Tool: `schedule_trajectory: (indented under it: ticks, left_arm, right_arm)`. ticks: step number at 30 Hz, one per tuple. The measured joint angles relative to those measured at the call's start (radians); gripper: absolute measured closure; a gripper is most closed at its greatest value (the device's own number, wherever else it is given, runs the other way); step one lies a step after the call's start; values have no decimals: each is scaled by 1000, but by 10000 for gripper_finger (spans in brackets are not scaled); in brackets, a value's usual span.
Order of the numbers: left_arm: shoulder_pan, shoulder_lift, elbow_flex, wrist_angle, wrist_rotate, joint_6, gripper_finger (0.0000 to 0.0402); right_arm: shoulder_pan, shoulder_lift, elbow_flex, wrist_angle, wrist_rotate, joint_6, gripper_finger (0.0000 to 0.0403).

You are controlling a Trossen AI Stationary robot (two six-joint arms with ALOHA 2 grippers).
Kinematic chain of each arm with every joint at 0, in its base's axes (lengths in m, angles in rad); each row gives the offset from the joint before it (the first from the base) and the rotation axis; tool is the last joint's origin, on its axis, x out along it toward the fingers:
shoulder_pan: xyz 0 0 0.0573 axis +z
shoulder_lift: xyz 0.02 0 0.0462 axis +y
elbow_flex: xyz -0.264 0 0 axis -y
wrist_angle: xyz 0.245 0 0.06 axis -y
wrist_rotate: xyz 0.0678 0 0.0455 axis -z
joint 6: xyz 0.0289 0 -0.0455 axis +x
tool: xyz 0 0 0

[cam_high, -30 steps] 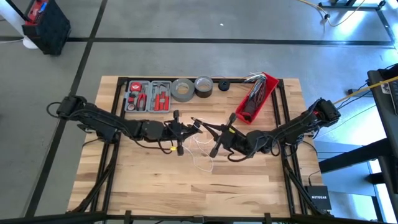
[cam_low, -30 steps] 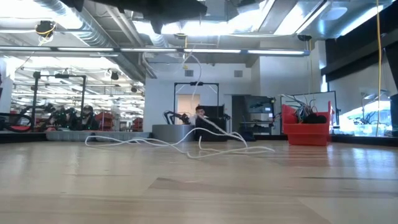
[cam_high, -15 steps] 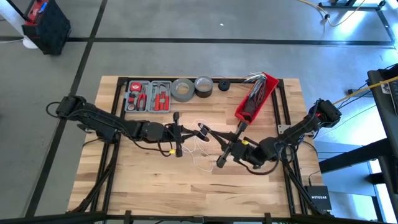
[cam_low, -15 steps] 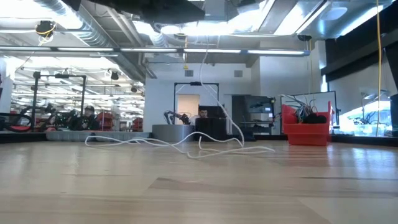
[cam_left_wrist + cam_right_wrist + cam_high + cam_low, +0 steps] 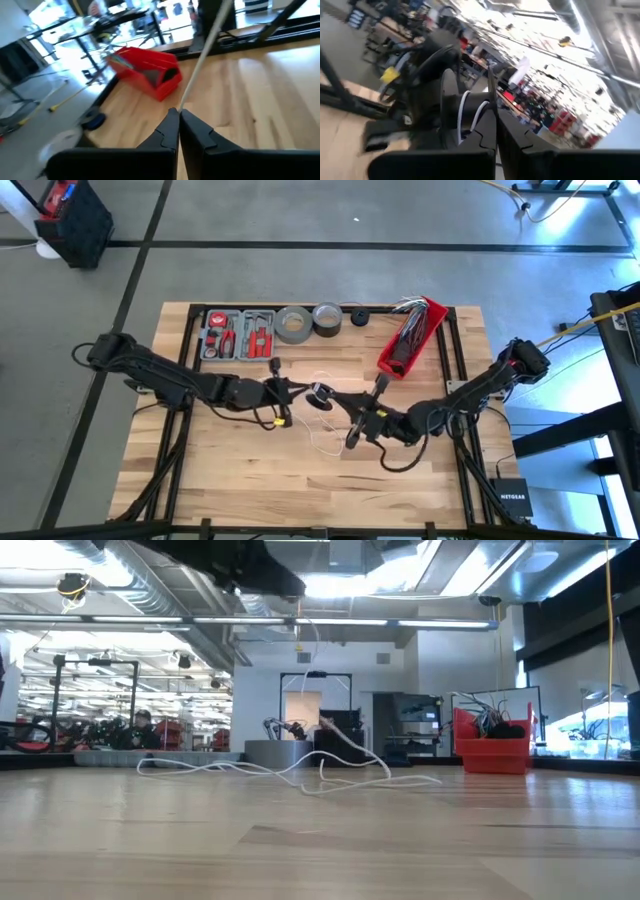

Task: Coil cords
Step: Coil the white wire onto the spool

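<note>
Your wooden tabletop (image 5: 230, 470) carries a red bin (image 5: 411, 336) at the back right and a tool tray (image 5: 239, 334) beside two tape rolls (image 5: 294, 324). Your left pincer (image 5: 318, 393) and right pincer (image 5: 336, 396) meet mid-table, each clenched on the thin white cord (image 5: 322, 430), which lies in loose loops just below them. In the left wrist view the cord (image 5: 200, 60) runs out from the pinched fingertips (image 5: 172, 117).
</note>
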Motion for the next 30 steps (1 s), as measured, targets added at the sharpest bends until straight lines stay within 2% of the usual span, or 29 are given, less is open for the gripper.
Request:
schedule_trajectory:
  ticks: [4,8,14,19,22,30]
  left_arm:
    - [-34,-104,-1,-120,-76,-47,400]
    - [-55,-199,0,-247,-93,-132,400]
    - [-84,-253,1,-282,-91,-204,400]
    - [-101,-232,2,-198,-75,-208,400]
    - [-101,-198,3,-130,-15,-209,400]
    - [-82,-27,3,150,16,-150,400]
  right_arm:
    - [-36,-2,1,-139,-25,36,398]
    - [-74,0,-1,-222,-27,98,398]
    - [-138,13,-2,-340,-42,175,398]
    - [-194,58,-3,-357,-41,201,398]
    - [-220,83,-3,-351,-33,208,398]
    - [-263,107,-3,-281,-115,305,398]
